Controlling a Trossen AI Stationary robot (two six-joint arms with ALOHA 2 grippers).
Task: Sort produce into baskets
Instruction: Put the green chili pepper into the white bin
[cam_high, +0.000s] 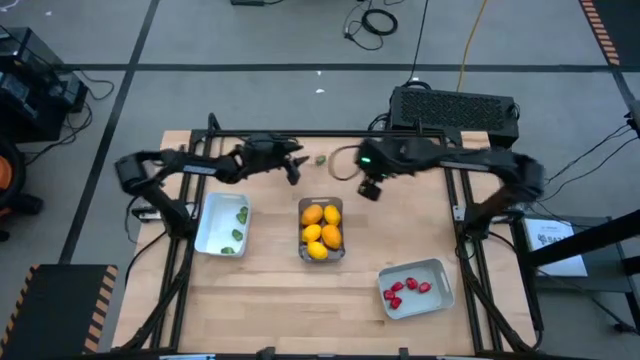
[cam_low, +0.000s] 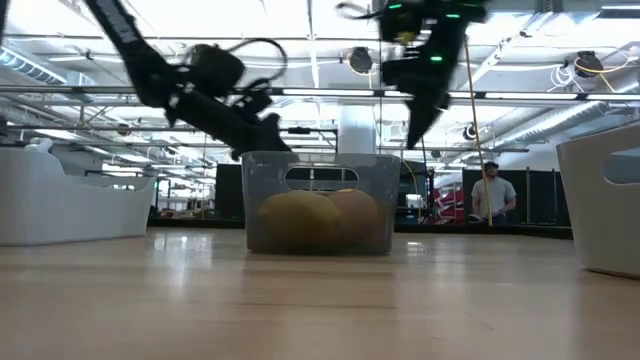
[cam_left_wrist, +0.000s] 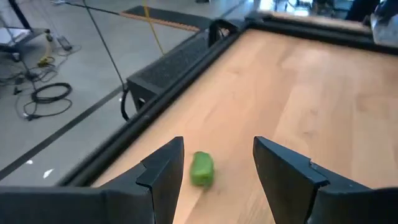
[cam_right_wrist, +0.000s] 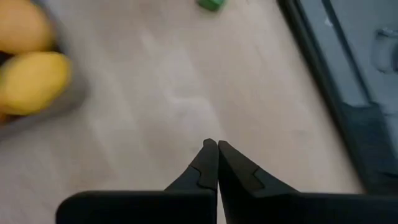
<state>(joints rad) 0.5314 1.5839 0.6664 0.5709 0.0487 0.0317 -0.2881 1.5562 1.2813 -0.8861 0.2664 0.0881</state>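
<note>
Your left end effector (cam_left_wrist: 214, 171) hovers spread, lined up on the small green fruit piece (cam_left_wrist: 201, 168) (last stray on the wooden worktop (cam_high: 270, 290)); the right end effector (cam_right_wrist: 217, 163) waits pressed together.

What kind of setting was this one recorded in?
Most likely a large robotics lab or workshop hall: a wooden table on a grey floor with loose cables, exposed ceiling beams and strip lights, and a person standing far behind.

Overhead looks straight down, low looks level across the table (cam_high: 260, 300); the right wrist looks close at its wood, the left slantwise out over it to the floor beyond.
</note>
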